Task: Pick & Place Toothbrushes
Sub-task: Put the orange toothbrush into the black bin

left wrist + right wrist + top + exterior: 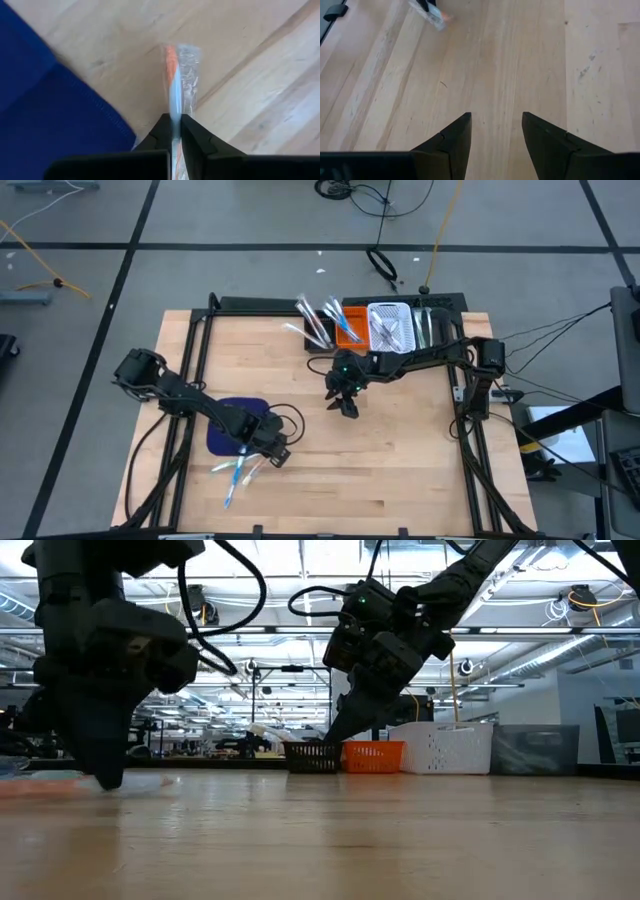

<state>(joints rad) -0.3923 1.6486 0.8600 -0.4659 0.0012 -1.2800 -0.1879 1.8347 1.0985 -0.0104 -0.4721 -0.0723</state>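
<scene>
The left gripper (176, 131), a pair of dark fingers down at the light wooden table (400, 470), is clenched on a thin clear toothbrush with an orange accent (175, 85), which runs straight out ahead from between the fingertips and lies along the wood. Just beside this gripper, on its outer side, sits the dark blue oval fabric mat (228, 420), its stitched edge nearly touching the fingers. A few more white and light blue toothbrushes (237, 475) lie loose on the wood just in front of the gripper, off the mat.

The right gripper (496, 132) hangs over bare wood near the middle of the table, its fingers parted and holding nothing. Behind it stand a black bin (312, 755), an orange bin (348, 330) and a white perforated bin (392, 325) in a row, with further toothbrushes (315, 320) sticking out of them.
</scene>
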